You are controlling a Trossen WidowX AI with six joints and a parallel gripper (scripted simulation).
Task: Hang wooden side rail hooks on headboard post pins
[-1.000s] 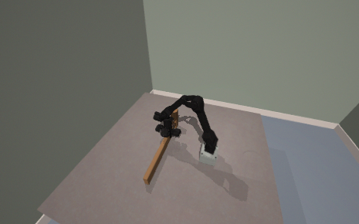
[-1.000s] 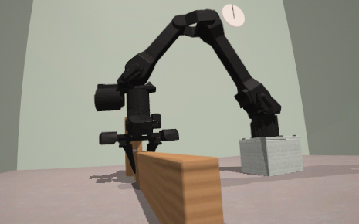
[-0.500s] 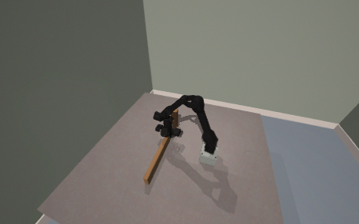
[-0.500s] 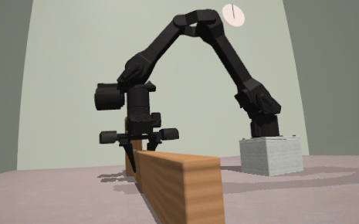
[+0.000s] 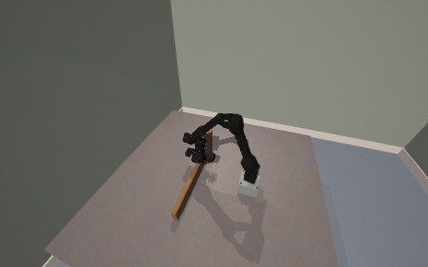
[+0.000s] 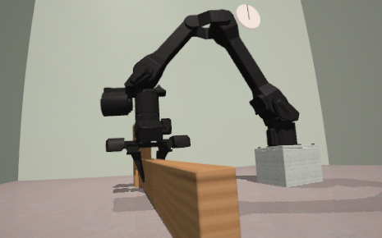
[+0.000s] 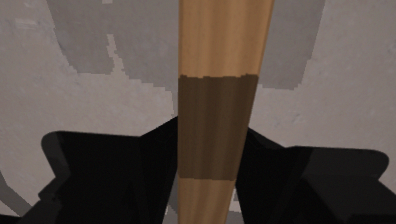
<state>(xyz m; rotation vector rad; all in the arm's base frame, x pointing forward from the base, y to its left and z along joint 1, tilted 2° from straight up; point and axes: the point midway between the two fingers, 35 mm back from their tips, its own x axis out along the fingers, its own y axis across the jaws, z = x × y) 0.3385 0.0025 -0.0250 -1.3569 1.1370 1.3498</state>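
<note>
Gripper (image 6: 150, 157) is clamped across the wooden side rail (image 6: 193, 197) near its post end, rail's far end down on the table (image 5: 115, 203). Headboard post (image 5: 209, 138) stands just behind the grip; hooks not visible. Rail looks stiff, long and lever-heavy (likely to pivot in the fingers), so gripping close to the hook end suits.
</note>
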